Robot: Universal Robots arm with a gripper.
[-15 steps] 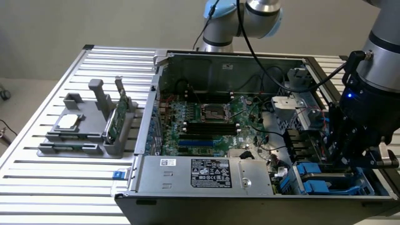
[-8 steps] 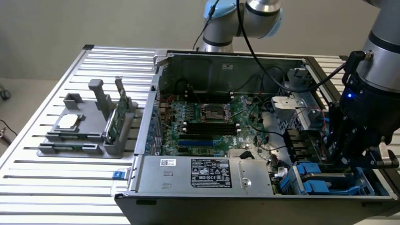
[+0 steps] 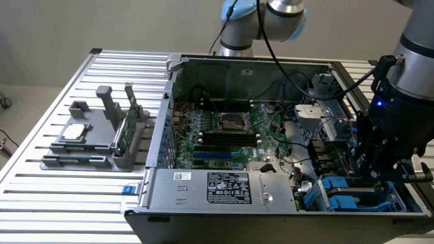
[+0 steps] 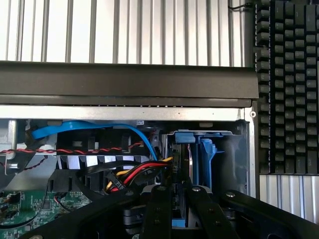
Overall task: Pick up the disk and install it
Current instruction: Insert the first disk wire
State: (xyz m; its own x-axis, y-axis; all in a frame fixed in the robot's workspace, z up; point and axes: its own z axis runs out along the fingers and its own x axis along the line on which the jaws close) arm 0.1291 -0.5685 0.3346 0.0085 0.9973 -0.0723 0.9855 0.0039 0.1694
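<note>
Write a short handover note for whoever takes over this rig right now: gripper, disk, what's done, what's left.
Gripper: shut on the disk, which is held on edge.
Disk: down in the drive bay in the corner of the computer case, at the exterior view's right.
Done: disk picked up and in the bay.
Left: not yet released; whether it is fully seated cannot be told.
</note>
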